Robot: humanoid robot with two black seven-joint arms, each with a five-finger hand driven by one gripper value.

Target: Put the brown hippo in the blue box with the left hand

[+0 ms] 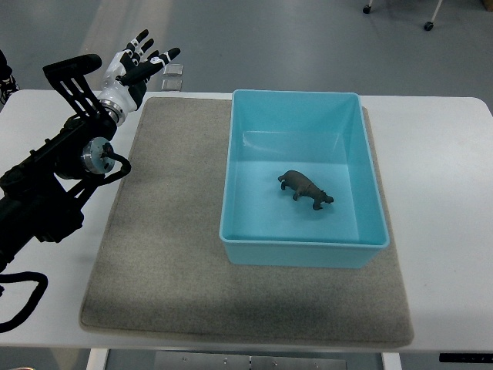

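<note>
Inside the rectangular light-blue plastic box [303,231], near the middle of its floor, the small brown toy hippo [306,190] stands on its feet, clear of all four walls. Its head points toward the lower right of the picture. Fine details of the figure are too small to make out.

The box rests on a grey felt mat [166,254], which lies on a white table [443,231].

The left hand [139,65], black and white with jointed fingers, is positioned off the far-left corner of the mat, well apart from the box. Its fingers are spread and straight, and it holds nothing. The black left arm [54,185] enters from the left edge, where its lower section is cut off.

Just beyond the fingertips, a small clear item [172,77] sits at the table's far edge; its nature cannot be determined.
</note>
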